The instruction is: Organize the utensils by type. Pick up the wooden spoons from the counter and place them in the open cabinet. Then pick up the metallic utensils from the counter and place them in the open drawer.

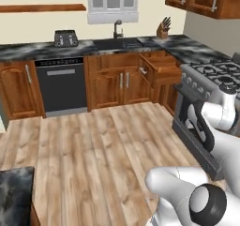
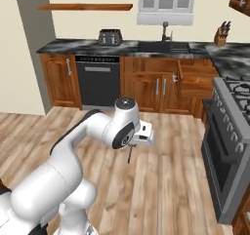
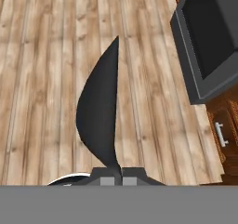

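Arm bent forward over the wood floor (image 2: 161, 180), pincer (image 3: 118, 175) pointing down, clamped on the flat black utensil (image 3: 100, 111).

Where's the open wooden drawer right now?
The open reddish-brown wooden drawer juts from the cabinets right of the sink, beside the stove, in both base views.

Plank wood floor (image 1: 93, 140); cream walls (image 2: 93, 24); window (image 1: 112, 2) above sink; black dishwasher (image 2: 97, 80); stove (image 2: 229, 131).

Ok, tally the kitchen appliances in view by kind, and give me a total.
Toaster: 1
Dishwasher: 1
Gas stove with oven: 1
Total: 3
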Tool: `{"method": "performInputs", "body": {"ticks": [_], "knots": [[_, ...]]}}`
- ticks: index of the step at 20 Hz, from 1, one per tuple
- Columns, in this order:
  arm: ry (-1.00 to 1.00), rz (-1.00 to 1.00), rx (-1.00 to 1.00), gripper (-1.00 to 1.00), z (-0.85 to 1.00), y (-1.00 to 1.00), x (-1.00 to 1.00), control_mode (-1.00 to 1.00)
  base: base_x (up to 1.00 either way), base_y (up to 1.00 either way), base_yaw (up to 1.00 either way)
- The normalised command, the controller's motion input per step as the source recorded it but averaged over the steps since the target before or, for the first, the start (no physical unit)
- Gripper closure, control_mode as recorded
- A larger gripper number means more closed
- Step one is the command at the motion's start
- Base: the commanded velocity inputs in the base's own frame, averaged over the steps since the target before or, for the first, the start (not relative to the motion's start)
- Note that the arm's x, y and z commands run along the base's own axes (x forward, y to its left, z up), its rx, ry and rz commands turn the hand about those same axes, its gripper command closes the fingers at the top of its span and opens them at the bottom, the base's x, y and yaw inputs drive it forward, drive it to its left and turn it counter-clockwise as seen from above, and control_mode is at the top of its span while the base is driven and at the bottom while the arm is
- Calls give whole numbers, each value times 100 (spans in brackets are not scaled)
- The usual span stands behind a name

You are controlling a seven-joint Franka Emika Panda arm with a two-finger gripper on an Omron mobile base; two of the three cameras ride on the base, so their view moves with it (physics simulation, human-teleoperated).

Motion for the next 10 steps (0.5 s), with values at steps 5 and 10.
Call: {"method": "performInputs", "body": {"ticks": [5, 10], "knots": [[0, 0, 0, 100, 0, 0, 0, 100, 85, -55, 0], [0, 0, 0, 100, 0, 0, 0, 100, 88, -51, 0]]}}
